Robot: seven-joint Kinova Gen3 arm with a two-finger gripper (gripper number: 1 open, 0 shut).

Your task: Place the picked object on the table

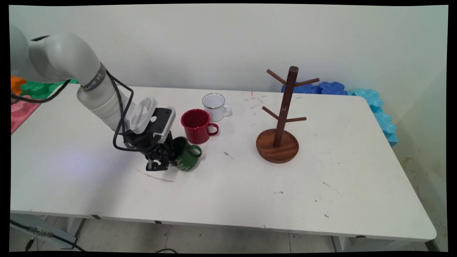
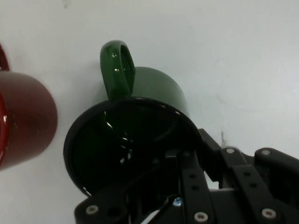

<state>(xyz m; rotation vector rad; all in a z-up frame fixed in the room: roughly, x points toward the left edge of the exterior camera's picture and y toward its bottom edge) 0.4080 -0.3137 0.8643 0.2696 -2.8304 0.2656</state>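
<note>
My gripper (image 1: 167,157) is low over the table's left middle, shut on the rim of a green mug (image 1: 188,159). The mug is tilted, its mouth turned toward the hand and its handle pointing up and away. In the hand view the green mug (image 2: 156,88) fills the centre: one finger sits inside its dark mouth, the other outside the wall, and my gripper (image 2: 187,151) clamps the rim between them. A red mug (image 1: 195,125) stands upright just behind the green one, seen as the red mug (image 2: 25,116) at the hand view's left edge.
A white mug (image 1: 214,106) stands behind the red one. A wooden mug tree (image 1: 282,121) with bare pegs stands on its round base at right of centre. Blue foam mats (image 1: 375,107) line the far right edge; coloured mats (image 1: 21,100) lie at the far left.
</note>
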